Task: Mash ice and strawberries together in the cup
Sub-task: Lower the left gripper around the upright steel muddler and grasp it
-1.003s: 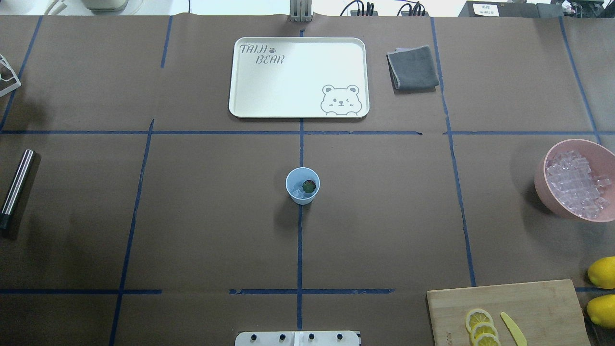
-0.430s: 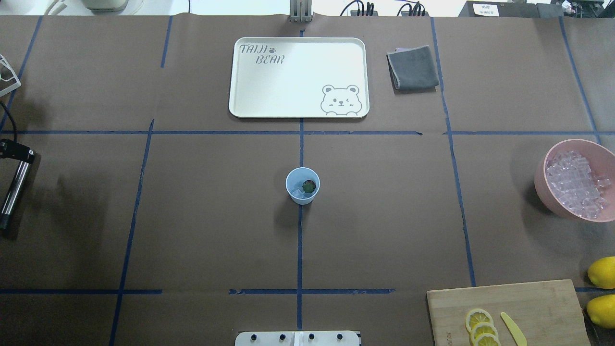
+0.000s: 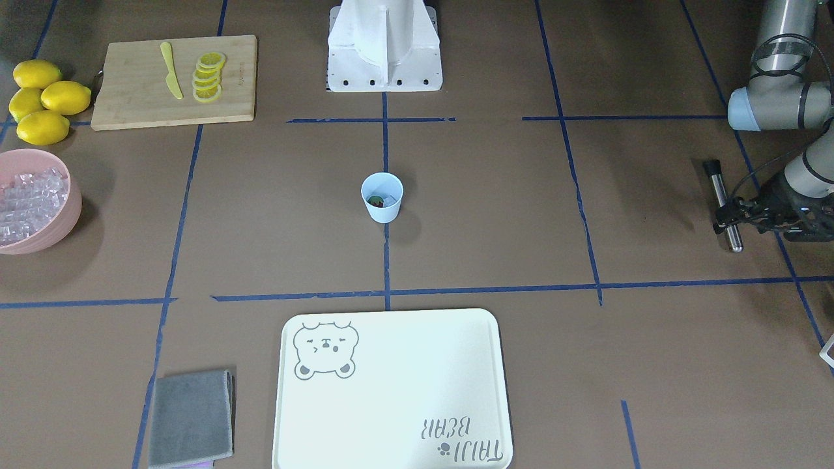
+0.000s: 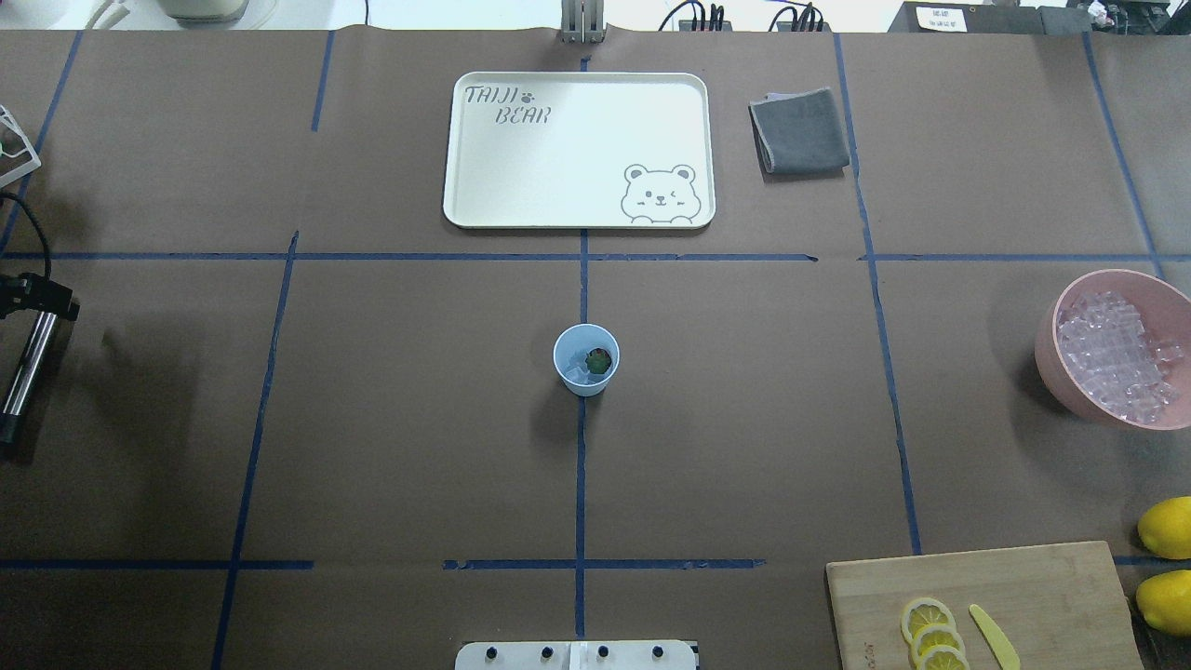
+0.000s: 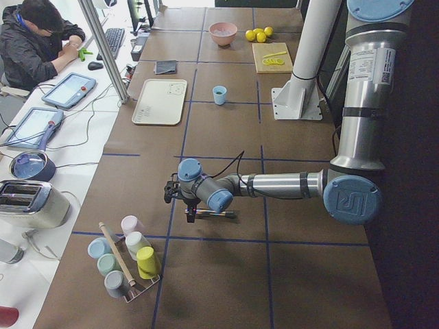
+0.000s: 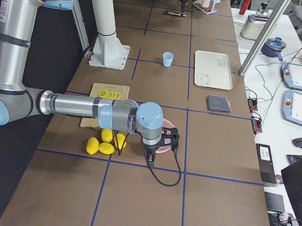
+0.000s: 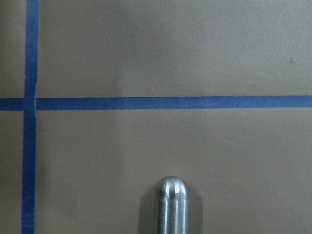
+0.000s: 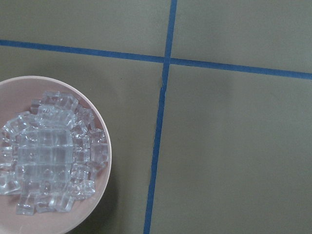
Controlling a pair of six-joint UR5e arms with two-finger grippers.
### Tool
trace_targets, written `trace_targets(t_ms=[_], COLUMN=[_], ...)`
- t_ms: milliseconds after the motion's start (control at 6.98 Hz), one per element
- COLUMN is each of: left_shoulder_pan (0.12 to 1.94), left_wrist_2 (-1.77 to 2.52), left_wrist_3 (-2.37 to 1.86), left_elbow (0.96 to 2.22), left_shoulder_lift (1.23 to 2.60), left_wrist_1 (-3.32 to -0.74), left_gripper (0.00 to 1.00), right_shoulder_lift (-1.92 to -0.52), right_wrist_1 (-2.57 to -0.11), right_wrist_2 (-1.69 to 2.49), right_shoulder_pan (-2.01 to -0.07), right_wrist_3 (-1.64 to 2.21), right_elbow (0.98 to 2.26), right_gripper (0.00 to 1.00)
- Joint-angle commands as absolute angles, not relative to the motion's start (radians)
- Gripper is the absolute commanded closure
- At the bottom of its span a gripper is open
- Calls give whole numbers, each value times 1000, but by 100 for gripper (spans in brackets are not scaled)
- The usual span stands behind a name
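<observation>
The light blue cup (image 4: 586,360) (image 3: 382,197) stands upright at the table's middle. Inside it lies a strawberry (image 4: 598,361) with its green top up, beside pieces of ice (image 4: 573,374). My left gripper (image 4: 37,296) (image 3: 730,220) hangs at the table's far left over the far end of a metal rod (image 4: 20,377) (image 3: 720,192) that lies flat; its fingers look open on either side of the rod. The left wrist view shows only the rod's rounded tip (image 7: 171,204). My right gripper (image 6: 160,144) shows only in the exterior right view, over the pink bowl; it is open.
A pink bowl (image 4: 1051,358) (image 8: 105,146) full of ice stands at the right edge. A cutting board (image 4: 1042,582) holds lemon slices and a yellow knife, with whole lemons (image 4: 1168,528) beside it. A cream tray (image 4: 484,200) and a grey cloth (image 4: 800,130) lie at the far side.
My left gripper has come into the overhead view from the left edge and now covers the rod's far end. The cup and its contents have not moved.
</observation>
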State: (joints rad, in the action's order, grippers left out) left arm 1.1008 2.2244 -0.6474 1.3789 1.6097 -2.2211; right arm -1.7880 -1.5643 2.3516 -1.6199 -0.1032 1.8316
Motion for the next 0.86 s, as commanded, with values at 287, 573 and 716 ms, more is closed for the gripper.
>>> trace_targets(t_ms=[287,573,716], left_shoulder_pan=[1083,1083,1083], left_wrist_2=[2224,2226,2224], left_wrist_3=[-647,-640,-640], left_elbow=[1367,1368,1370], left_shoulder_lift=[1611,1611,1611], left_wrist_1=[-2221,-2223,-2227], left_gripper=[17,91,96], right_shoulder_lift=[-1789,-1789,-1789], right_wrist_1=[-1565,-1565,-1565], right_wrist_2=[2352,2352,2352], right_shoulder_pan=[-1620,-1620,-1620], right_wrist_3=[-104,-103,-103], right_elbow=[1832,1832,1832], right_gripper=[1,1,1])
